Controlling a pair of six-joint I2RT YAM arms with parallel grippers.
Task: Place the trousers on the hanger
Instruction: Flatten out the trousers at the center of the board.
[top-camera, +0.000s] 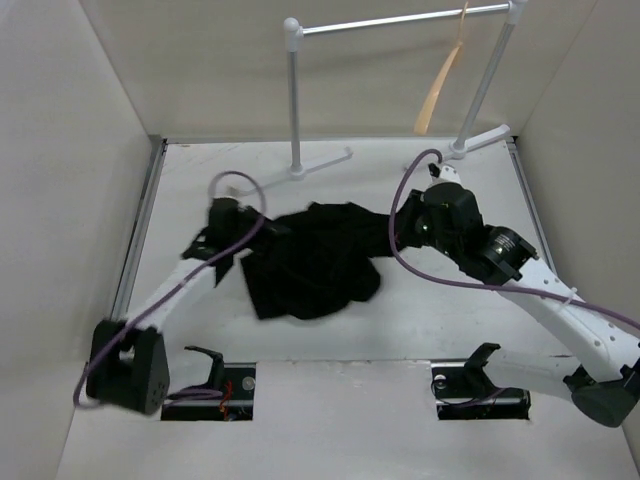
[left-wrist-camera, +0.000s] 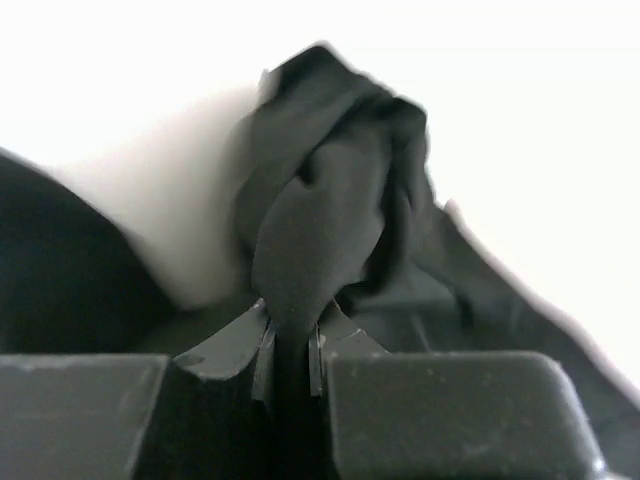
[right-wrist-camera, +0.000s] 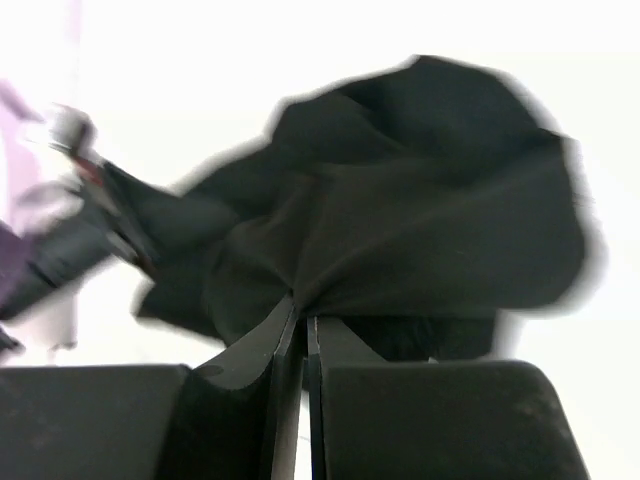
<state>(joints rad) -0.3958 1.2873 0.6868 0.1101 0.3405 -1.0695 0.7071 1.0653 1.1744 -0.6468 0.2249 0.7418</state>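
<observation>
The black trousers (top-camera: 315, 260) lie bunched in the middle of the table between both arms. My left gripper (top-camera: 258, 232) is shut on a fold at their left edge; in the left wrist view the cloth (left-wrist-camera: 320, 220) runs down between the closed fingers at my gripper (left-wrist-camera: 292, 335). My right gripper (top-camera: 398, 232) is shut on their right edge; in the right wrist view the black cloth (right-wrist-camera: 420, 220) is pinched at my gripper (right-wrist-camera: 300, 320). The tan wooden hanger (top-camera: 441, 80) hangs on the rail at the back right, apart from both grippers.
A white-and-grey rail stand (top-camera: 400, 20) stands at the back of the table on two posts (top-camera: 294, 100). White walls (top-camera: 60, 150) close in the left, right and back. Two black fixtures (top-camera: 210, 375) sit in slots at the near edge.
</observation>
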